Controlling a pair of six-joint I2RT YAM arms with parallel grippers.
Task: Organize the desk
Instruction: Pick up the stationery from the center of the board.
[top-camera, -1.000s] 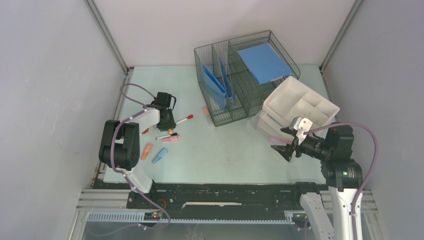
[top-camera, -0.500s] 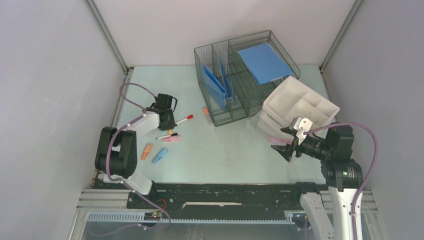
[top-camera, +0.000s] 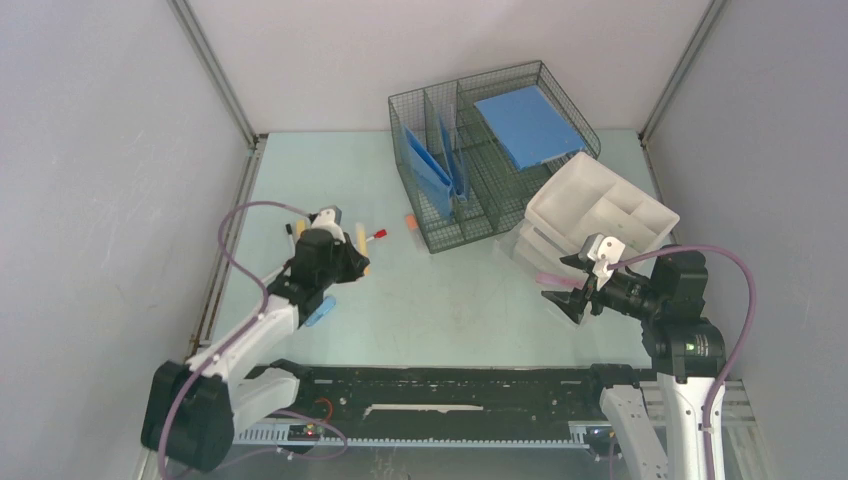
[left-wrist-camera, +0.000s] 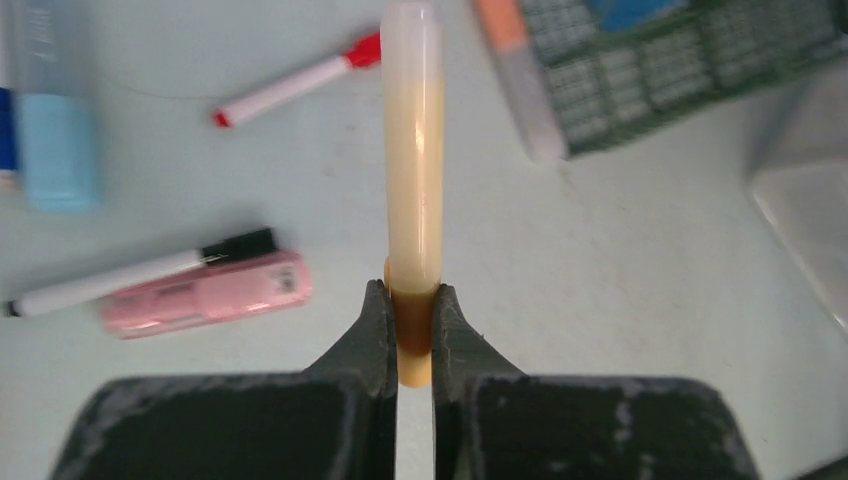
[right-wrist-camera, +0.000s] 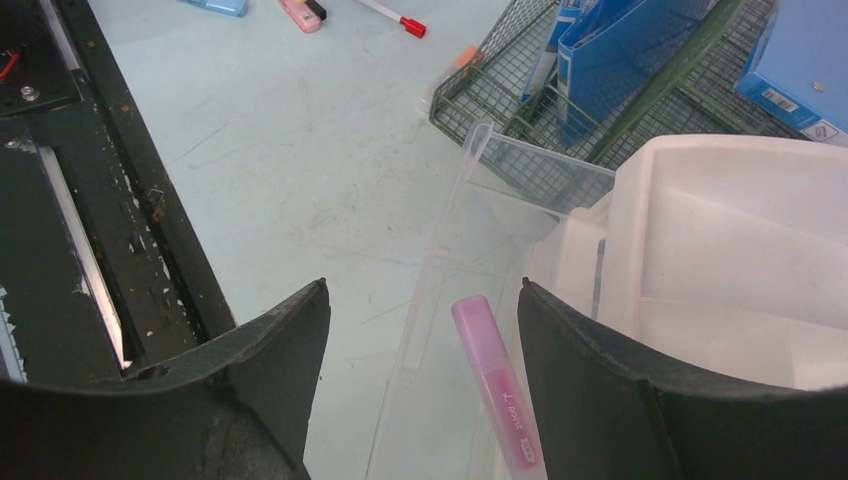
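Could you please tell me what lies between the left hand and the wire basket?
In the top view, a red-capped pen and an orange-tipped marker, right by the wire basket, lie between it and the left hand; otherwise bare desk.

The left arm stretches forward, its left fingers pinched shut on a pale orange highlighter that juts past their tips. The right fingers stand wide apart, gripping nothing.

Plain grey walls close in three sides, joined by metal corner posts, under even light.
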